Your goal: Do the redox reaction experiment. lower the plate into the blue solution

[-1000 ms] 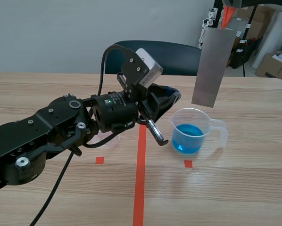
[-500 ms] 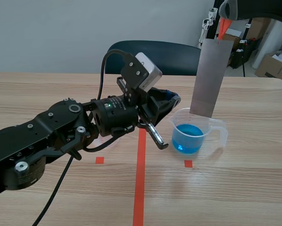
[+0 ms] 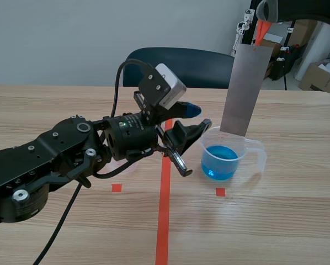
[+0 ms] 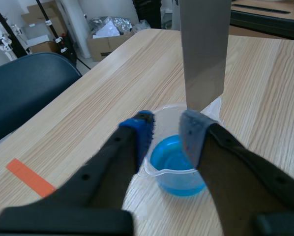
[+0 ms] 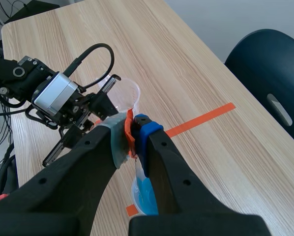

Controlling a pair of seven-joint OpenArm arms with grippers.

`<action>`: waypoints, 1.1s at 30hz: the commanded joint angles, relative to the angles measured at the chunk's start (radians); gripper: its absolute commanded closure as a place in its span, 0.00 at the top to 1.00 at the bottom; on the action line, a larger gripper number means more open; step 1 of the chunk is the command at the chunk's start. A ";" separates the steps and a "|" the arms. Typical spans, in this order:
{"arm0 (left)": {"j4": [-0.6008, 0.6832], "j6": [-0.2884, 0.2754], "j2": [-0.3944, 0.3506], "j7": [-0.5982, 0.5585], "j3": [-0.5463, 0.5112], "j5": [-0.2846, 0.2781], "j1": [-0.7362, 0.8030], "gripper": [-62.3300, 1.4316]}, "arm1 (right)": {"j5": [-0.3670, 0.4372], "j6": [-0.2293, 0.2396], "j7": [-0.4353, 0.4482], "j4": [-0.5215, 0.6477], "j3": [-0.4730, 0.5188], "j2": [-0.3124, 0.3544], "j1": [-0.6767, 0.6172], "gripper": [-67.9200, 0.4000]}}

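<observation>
A tall grey metal plate [image 3: 242, 91] hangs upright from an orange tab [image 3: 259, 32], and my right gripper [image 3: 264, 13] is shut on that tab at the top of the scene. The plate's lower edge sits at the far rim of a clear plastic beaker [image 3: 229, 155] holding blue solution [image 3: 219, 161]. In the right wrist view the right gripper [image 5: 133, 129] pinches the orange tab [image 5: 130, 135] straight above the blue solution [image 5: 146, 196]. My left gripper [image 3: 194, 120] is open just left of the beaker. In the left wrist view the left gripper [image 4: 166, 129] frames the beaker [image 4: 179, 172] and the plate [image 4: 204, 49].
A clear empty beaker [image 5: 122, 92] stands on the table beside the left arm [image 3: 71, 157]. A dark blue chair [image 3: 181, 66] is at the table's far edge. Boxes and stands [image 3: 319, 72] fill the far right, off the table.
The plate has come down from above the beaker to its rim. The left gripper's fingers have spread wider apart beside the beaker.
</observation>
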 commanded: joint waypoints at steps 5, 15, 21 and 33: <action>0.064 0.005 -0.064 -0.002 -0.003 -0.027 0.006 0.72 | 0.007 0.012 0.021 -0.015 0.008 0.011 0.023 0.01; 0.269 0.002 -0.245 -0.002 -0.132 -0.150 0.189 0.92 | 0.002 0.012 0.013 -0.065 0.008 -0.037 0.023 0.01; 0.373 0.002 -0.337 -0.011 -0.245 -0.158 0.325 1.00 | -0.013 0.012 0.005 -0.083 0.008 -0.056 0.023 0.01; 0.408 0.002 -0.512 -0.243 -0.443 -0.195 0.653 1.00 | -0.066 0.012 -0.003 -0.112 0.008 -0.099 0.023 0.01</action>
